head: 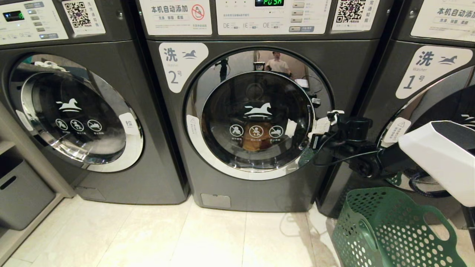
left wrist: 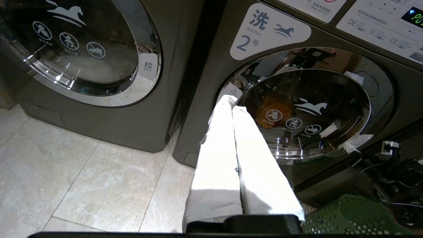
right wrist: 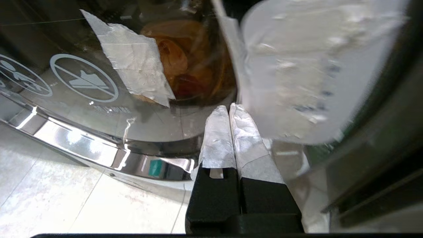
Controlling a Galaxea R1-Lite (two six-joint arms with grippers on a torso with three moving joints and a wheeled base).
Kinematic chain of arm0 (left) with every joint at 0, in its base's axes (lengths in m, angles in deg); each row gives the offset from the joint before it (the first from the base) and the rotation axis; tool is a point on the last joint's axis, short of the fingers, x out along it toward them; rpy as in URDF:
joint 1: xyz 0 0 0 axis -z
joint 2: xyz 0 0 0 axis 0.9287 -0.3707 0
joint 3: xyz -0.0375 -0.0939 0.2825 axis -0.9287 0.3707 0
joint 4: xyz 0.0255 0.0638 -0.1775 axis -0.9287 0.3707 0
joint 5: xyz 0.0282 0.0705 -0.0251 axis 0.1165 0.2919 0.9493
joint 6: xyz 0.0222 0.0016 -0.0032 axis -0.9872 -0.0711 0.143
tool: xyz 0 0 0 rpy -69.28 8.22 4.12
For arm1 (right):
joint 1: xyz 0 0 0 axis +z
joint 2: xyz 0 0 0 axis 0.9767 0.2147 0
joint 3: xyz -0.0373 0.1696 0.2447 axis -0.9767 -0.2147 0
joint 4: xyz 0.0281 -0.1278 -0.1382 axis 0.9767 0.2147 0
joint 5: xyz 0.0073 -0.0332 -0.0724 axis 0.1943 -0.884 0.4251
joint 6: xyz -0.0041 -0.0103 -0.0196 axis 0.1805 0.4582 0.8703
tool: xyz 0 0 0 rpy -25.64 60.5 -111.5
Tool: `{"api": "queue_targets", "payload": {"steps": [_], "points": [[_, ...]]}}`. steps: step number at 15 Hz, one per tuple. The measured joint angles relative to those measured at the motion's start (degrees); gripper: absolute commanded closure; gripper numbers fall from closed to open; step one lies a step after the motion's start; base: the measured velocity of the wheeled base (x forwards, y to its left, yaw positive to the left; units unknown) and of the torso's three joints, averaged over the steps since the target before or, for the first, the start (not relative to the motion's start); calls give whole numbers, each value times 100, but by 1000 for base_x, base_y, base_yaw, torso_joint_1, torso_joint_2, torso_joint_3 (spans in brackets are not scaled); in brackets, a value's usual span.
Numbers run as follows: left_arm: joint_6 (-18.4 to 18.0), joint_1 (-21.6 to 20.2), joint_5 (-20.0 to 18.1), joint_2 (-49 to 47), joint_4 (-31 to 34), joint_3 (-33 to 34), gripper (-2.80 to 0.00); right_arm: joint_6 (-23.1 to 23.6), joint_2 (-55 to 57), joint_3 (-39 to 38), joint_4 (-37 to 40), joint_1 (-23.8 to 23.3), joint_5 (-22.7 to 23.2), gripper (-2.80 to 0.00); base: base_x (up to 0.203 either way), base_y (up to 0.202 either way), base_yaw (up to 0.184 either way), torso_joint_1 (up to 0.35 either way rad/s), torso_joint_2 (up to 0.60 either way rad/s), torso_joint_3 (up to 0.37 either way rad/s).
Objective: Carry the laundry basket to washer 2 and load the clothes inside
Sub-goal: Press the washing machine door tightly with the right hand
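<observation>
Basket (head: 389,230) on the floor (head: 148,237), low and to the right, before washer 1.

The basket stands upright, mouth up, its long axis running away to the right. Washer 2 faces the camera with its round door (head: 256,122) shut. The right end effector (head: 328,124) has its fingers pressed together, empty, at the door's right edge by a taped white tab (right wrist: 297,72). The left end effector (left wrist: 231,102) is also closed and empty, pointing at the door's left rim.

My right gripper (right wrist: 229,110): taped fingers pressed together, tips at washer door (right wrist: 99,99) glass edge, beside white handle tab (right wrist: 297,72). Orange clothes (right wrist: 178,59) visible behind glass. Tape scrap (right wrist: 132,59) on glass.
</observation>
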Motion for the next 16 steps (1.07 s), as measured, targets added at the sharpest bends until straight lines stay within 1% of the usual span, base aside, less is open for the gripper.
{"api": "queue_targets", "payload": {"steps": [2, 4, 8, 13, 16], "points": [[2, 1, 0, 22, 13, 0, 0, 6, -160, -181, -110, -71, -97, 0, 0, 0, 0, 0, 0, 0], [2, 4, -1, 53, 2, 3, 0, 46, -249, -317, -361, -38, -74, 0, 0, 0, 0, 0, 0, 0], [2, 0, 0, 108, 2, 7, 0, 121, -374, -493, -396, -55, -12, 0, 0, 0, 0, 0, 0, 0], [4, 0, 0, 114, 0, 2, 0, 149, -419, -467, -396, -30, 260, 0, 0, 0, 0, 0, 0, 0], [4, 0, 1, 114, 2, 2, 0, 151, -417, -389, -394, -10, 291, 0, 0, 0, 0, 0, 0, 0]]}}
